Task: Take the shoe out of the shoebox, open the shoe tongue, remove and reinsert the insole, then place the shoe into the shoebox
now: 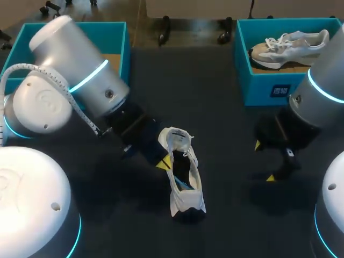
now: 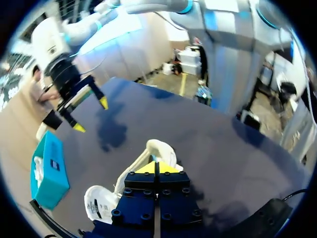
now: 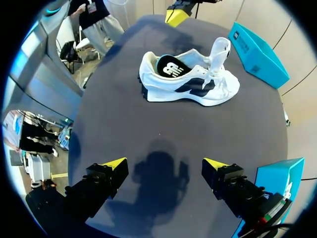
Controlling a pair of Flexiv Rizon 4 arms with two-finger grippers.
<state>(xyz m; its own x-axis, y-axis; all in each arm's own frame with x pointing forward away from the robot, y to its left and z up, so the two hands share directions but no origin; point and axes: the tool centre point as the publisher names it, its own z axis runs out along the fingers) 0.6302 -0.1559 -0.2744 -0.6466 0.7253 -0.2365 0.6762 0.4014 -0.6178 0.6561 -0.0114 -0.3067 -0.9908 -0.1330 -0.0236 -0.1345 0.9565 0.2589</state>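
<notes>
A white shoe (image 1: 184, 174) with dark side panels lies on the dark table, its tongue (image 3: 220, 49) pulled upright. A black insole (image 3: 171, 67) shows inside it. My left gripper (image 1: 165, 161) is shut just over the shoe's left side, and I see nothing between its yellow tips. In the left wrist view the left gripper (image 2: 155, 167) hangs over the white shoe (image 2: 161, 148). My right gripper (image 1: 264, 161) stands open above bare table to the right of the shoe. From the right wrist view the right gripper (image 3: 166, 164) is well short of the shoe (image 3: 198, 89), with the left gripper (image 3: 176, 15) beyond it.
A teal shoebox (image 1: 117, 43) stands at the back left. Another teal box (image 1: 269, 80) at the back right holds a second pale shoe (image 1: 290, 45). The left arm's big white links cover the table's left side. Dark table lies between the shoe and my right gripper.
</notes>
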